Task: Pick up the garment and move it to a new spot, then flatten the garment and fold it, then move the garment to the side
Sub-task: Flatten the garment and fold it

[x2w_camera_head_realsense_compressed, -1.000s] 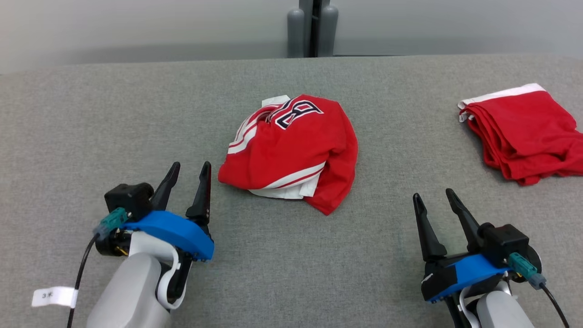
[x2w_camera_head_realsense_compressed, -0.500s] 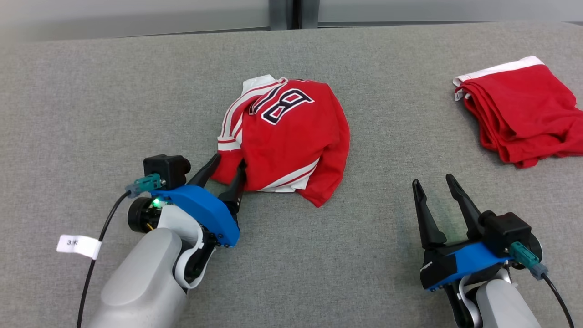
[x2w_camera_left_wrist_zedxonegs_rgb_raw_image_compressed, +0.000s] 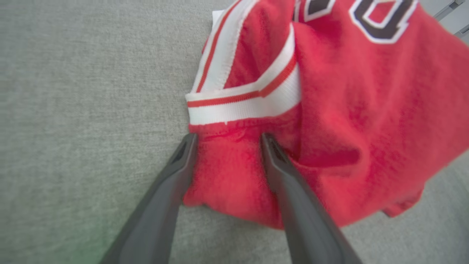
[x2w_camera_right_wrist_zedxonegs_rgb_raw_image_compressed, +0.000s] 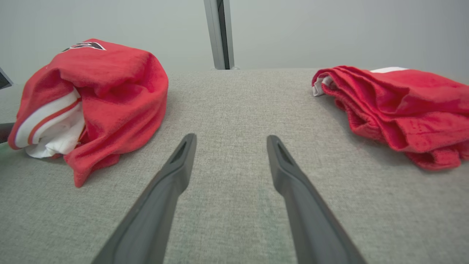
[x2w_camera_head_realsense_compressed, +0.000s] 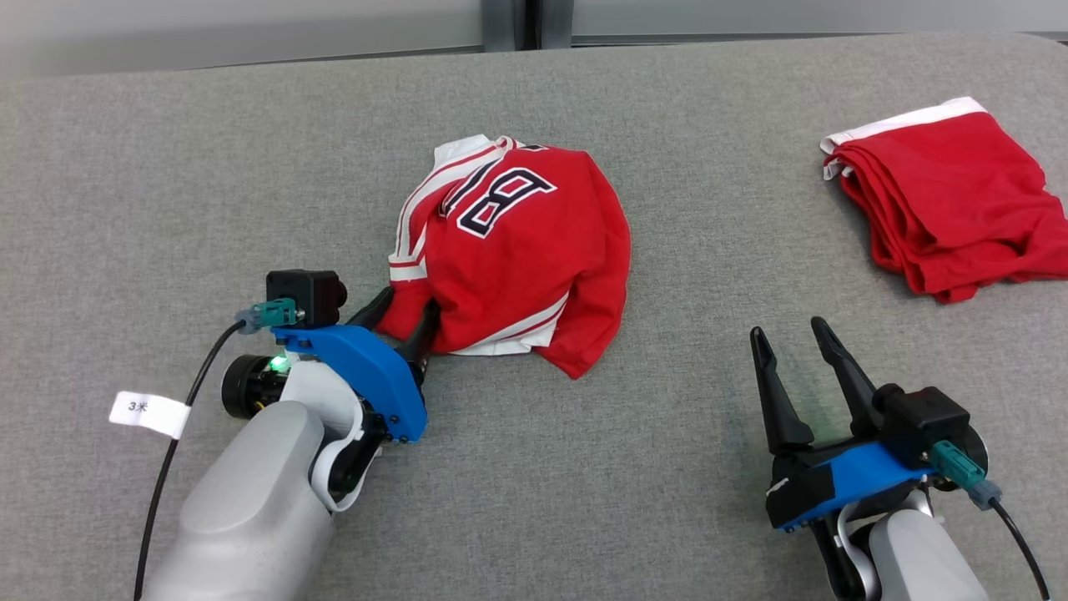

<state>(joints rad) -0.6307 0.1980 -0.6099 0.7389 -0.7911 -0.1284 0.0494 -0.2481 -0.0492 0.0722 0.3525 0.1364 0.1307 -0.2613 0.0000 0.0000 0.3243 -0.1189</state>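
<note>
The crumpled red jersey (x2w_camera_head_realsense_compressed: 517,250) with white stripes and dark lettering lies bunched in the middle of the grey table (x2w_camera_head_realsense_compressed: 167,167). My left gripper (x2w_camera_head_realsense_compressed: 407,302) is at its near-left corner. In the left wrist view this gripper (x2w_camera_left_wrist_zedxonegs_rgb_raw_image_compressed: 227,139) is open, and its two fingers straddle a lump of the jersey's (x2w_camera_left_wrist_zedxonegs_rgb_raw_image_compressed: 366,110) red cloth just below a white-and-red band. My right gripper (x2w_camera_head_realsense_compressed: 787,327) stands open over bare table to the jersey's right, with nothing between its fingers (x2w_camera_right_wrist_zedxonegs_rgb_raw_image_compressed: 183,154). The right wrist view has the jersey (x2w_camera_right_wrist_zedxonegs_rgb_raw_image_compressed: 110,80) at its left.
A second red garment (x2w_camera_head_realsense_compressed: 943,209) with a white edge lies loosely folded at the table's far right, also visible in the right wrist view (x2w_camera_right_wrist_zedxonegs_rgb_raw_image_compressed: 395,106). A grey post (x2w_camera_head_realsense_compressed: 509,12) stands behind the table's far edge. A tagged cable (x2w_camera_head_realsense_compressed: 146,413) hangs from the left arm.
My left gripper has moved forward and rightward until its fingers straddle the jersey's near-left corner. The head camera has tipped down and shifted. The right gripper has stayed put.
</note>
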